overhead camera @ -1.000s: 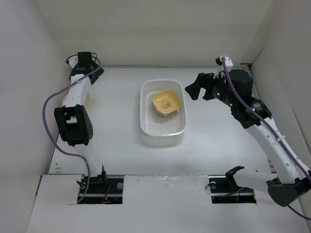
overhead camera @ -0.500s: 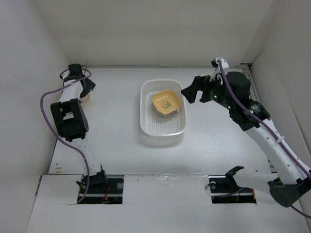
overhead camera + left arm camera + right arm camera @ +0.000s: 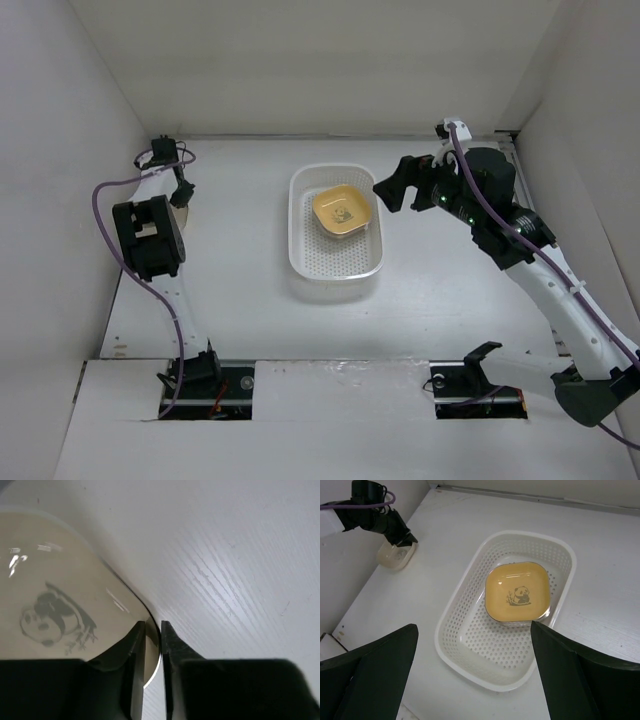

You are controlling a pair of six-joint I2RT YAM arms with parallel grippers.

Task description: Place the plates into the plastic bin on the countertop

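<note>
Bin (image 3: 335,268) mid surface (image 3: 240,260), plate (image 3: 342,212) in its far half; 2nd plate (image 3: 395,556) on surface, well left of bin.

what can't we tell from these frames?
1. Left wrist: the cream plate is cut off by the frame edge and by the left gripper fingers; whether they actually clamp its rim is unclear.
2. Top external: the same plate is mostly hidden under the left arm.
3. Right wrist: the yellow plate covers whatever lies beneath it in the plastic bin; stack count unknown.
</note>
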